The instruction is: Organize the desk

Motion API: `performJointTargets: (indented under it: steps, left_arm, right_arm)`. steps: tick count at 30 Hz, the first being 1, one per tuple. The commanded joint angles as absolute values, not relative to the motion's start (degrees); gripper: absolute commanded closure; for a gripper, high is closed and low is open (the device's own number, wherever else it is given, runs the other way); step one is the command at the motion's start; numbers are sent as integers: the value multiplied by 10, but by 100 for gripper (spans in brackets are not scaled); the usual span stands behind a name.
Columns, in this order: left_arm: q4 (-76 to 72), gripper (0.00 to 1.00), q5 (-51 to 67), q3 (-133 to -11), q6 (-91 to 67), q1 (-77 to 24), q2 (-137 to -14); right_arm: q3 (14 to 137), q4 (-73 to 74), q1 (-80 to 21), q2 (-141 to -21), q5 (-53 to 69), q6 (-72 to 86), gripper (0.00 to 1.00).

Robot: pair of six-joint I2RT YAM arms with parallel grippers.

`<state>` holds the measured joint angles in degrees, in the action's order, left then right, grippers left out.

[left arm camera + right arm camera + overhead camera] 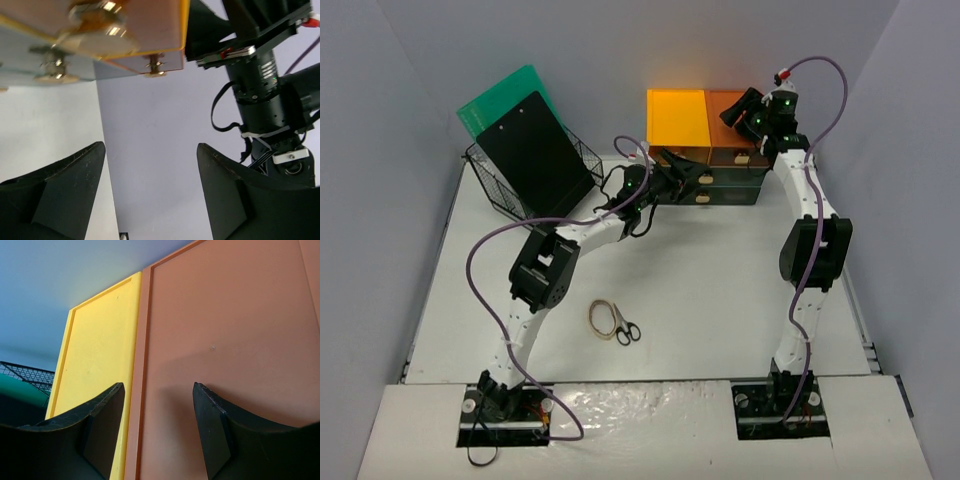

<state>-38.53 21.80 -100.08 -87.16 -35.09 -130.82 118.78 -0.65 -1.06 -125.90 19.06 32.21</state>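
The white desk (720, 280) holds a drawer unit at the back, with a yellow top (678, 118) and an orange top (723, 105). My left gripper (688, 174) is open and empty, right in front of the drawer fronts. In the left wrist view, the left gripper (151, 146) has nothing between its jaws, and brass drawer knobs (155, 69) show above. My right gripper (740, 112) hovers over the orange top. In the right wrist view, the right gripper (158, 385) is open and empty, close above the orange top (225, 330) beside the yellow top (95, 355).
A black wire basket (520, 190) at the back left holds a black board (535, 155) and a green board (505, 100). Small black-handled scissors (628, 333) and a tan loop (603, 318) lie at the near middle. Grey walls close in the sides.
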Motion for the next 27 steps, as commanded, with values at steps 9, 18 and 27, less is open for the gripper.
performJointTargets:
  steps: [9, 18, 27]
  left_arm:
    - [-391, 29, 81, -877, -923, -389, -1156]
    - [-442, 29, -77, -841, -951, -406, -1163]
    - [-471, 29, -142, -984, -1010, -428, -1294]
  right_arm:
    - [1145, 210, -15, -1337, 194, 324, 45]
    - [1131, 209, -15, -1329, 191, 320, 45]
    - [1126, 205, -15, -1319, 189, 323, 44]
